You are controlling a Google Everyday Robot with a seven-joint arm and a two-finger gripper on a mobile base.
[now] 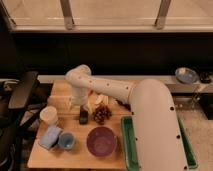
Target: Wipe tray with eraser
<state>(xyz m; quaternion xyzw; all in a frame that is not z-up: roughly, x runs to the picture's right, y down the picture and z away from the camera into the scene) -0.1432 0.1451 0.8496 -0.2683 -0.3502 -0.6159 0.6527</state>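
Desk (62, 91) carries everything; green tray (126, 146) lies at its right edge, mostly hidden under the arm (150, 115). Eraser (83, 117) lies just left of the grapes (102, 114). End effector (78, 103) hangs spread just above it; an off-centre descent could nudge the eraser away

The white arm (116, 90) is reaching leftward from the lower right, bending sharply downward and hanging its claw (80, 105) straight down, left of centre, seemingly spread wide and gripping nothing.
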